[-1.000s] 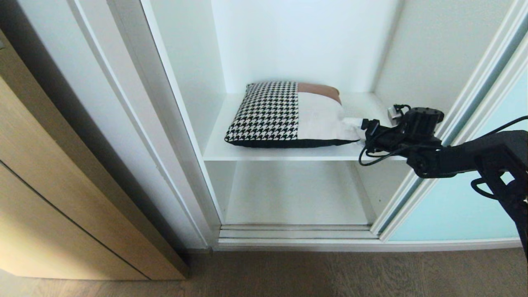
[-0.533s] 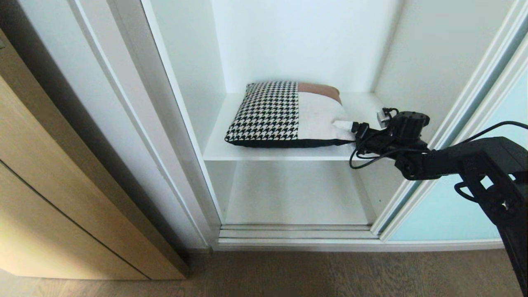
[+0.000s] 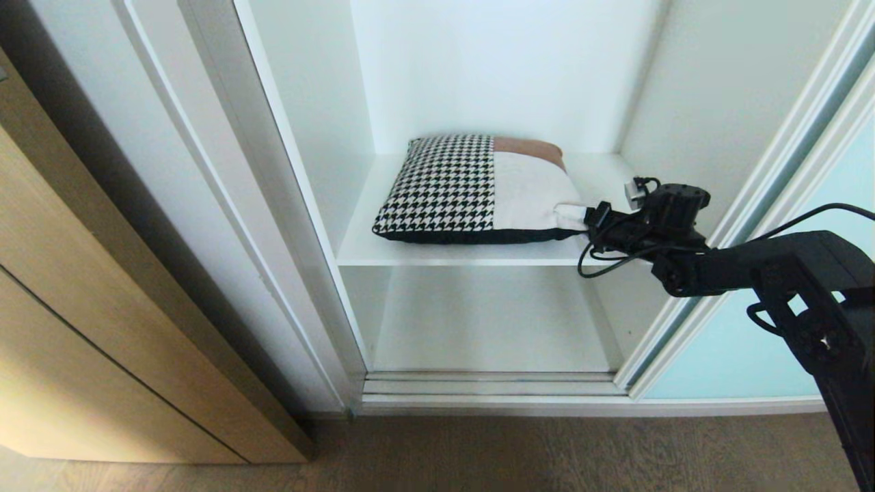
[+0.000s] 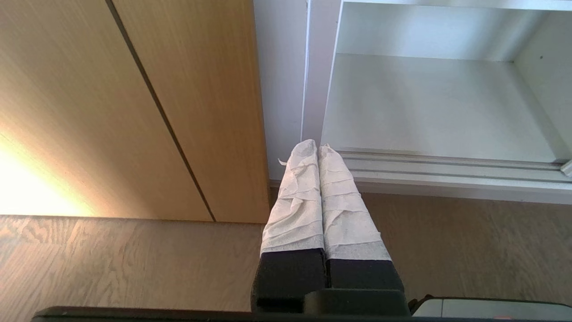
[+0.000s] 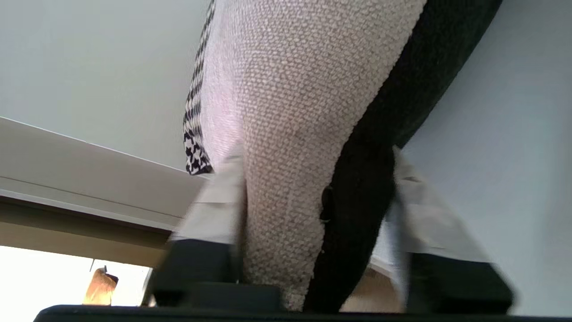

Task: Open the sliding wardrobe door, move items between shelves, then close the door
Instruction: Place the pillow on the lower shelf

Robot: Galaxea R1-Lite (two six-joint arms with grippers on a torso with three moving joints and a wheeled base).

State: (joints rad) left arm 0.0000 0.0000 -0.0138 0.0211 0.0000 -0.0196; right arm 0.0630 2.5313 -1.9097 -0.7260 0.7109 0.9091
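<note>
We see the square cushion (image 3: 475, 190), half black-and-white houndstooth and half cream with a rust-brown strip at its far edge, lying flat on the upper plain white shelf board (image 3: 383, 253) of the open wardrobe. Beneath the cushion's shelf lies a second white shelf board (image 3: 489, 321), bare in the head view. To the right of the cushion, the tall frosted pale aqua glass sliding wardrobe door (image 3: 738, 355) in its thin silver-white frame stands slid aside, leaving the cushion's compartment uncovered.

Our black right gripper (image 3: 577, 217) reaches in level from the door side and meets the cushion at its near right corner. In the right wrist view the cushion (image 5: 304, 134) fills the gap between the cloth-wrapped fingers (image 5: 214, 210): one finger lies against the cream top face, the other against the black underside, so the jaws are pinching the cushion's edge between them. The cushion rests on the shelf, not lifted.

Our left gripper (image 4: 319, 152) hangs well away from the cushion, low by the grey wood-grain floor (image 4: 134, 264), in front of the light wood cabinet (image 4: 111, 103) to the left of the wardrobe. Its two white-wrapped fingers (image 4: 295, 201) are pressed together with nothing between them.
</note>
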